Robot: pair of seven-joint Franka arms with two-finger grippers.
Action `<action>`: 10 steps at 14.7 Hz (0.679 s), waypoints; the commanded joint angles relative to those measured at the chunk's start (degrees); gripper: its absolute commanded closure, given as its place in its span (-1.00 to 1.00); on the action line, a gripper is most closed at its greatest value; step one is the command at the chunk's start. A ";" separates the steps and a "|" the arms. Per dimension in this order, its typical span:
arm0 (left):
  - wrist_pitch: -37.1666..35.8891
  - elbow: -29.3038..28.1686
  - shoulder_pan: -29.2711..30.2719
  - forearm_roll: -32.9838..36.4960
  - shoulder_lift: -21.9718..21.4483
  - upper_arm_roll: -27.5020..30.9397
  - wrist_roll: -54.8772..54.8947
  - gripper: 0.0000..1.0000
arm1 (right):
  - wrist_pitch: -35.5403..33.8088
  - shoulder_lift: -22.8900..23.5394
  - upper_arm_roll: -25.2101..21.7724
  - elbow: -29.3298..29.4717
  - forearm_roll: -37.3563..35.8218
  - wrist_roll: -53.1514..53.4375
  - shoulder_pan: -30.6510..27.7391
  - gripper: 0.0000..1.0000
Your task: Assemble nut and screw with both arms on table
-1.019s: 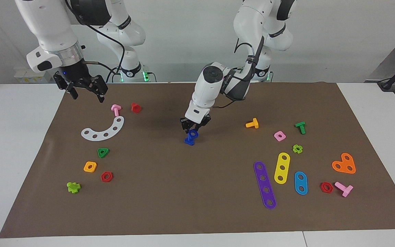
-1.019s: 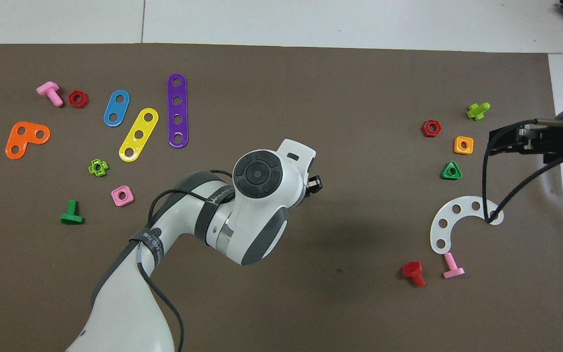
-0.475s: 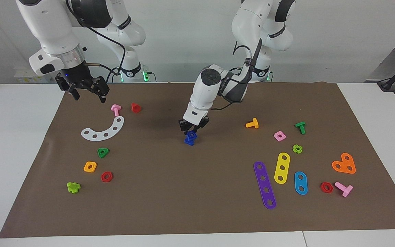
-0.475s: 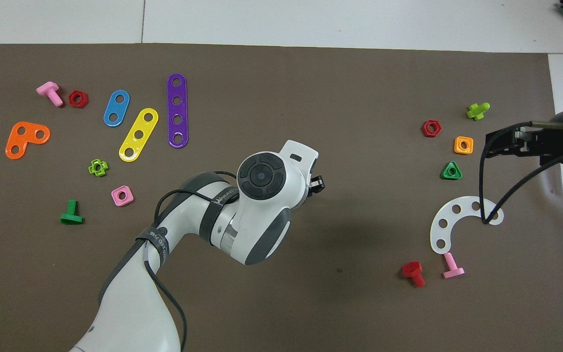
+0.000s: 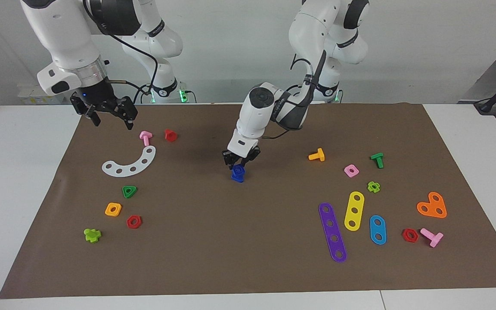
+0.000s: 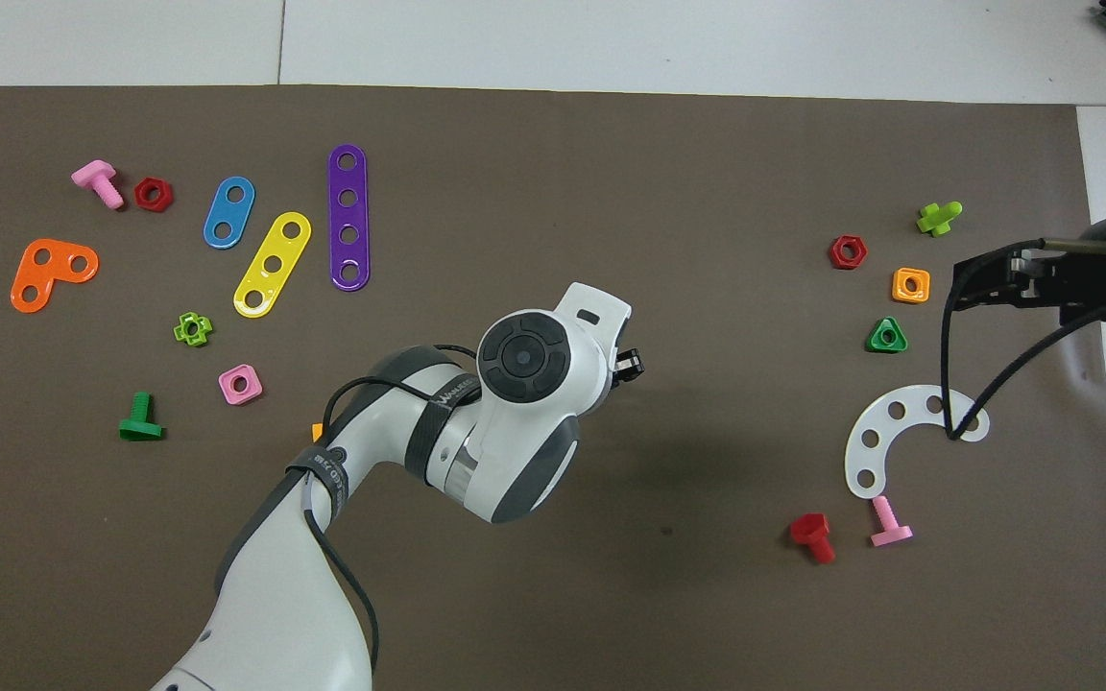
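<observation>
Two grippers: left gripper (image 5: 240, 163), mid-mat (image 5: 230, 258), clamped shut on blue nut (image 5: 239, 171) directly above screw (image 5: 237, 177), axis approx. vertical; right gripper (image 5: 109, 117), jaws wide, empty, waits over mat corner, well apart from nut.

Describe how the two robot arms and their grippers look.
Both arms are white with rounded shells, dark grey joint bands and a black cable clipped alongside. The left arm has a round dark grey cap at its wrist. The right arm ends in a silver ring. The left gripper and right gripper are black and two-fingered.
</observation>
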 commanded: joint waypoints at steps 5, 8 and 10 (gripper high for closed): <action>0.97 -2.32 -2.05 -0.17 -0.44 0.97 -0.53 1.00 | -0.01 -0.87 0.42 -0.98 1.04 -1.31 -0.52 -1.00; 0.71 -2.23 -1.79 -0.17 -0.44 1.05 -0.53 -0.99 | -0.10 -0.95 0.42 -0.98 1.04 -1.22 -0.43 -1.00; -0.08 -1.62 -1.17 -0.17 -0.44 1.14 -0.53 -1.00 | -0.10 -0.95 0.42 -1.06 1.04 -1.13 -0.43 -1.00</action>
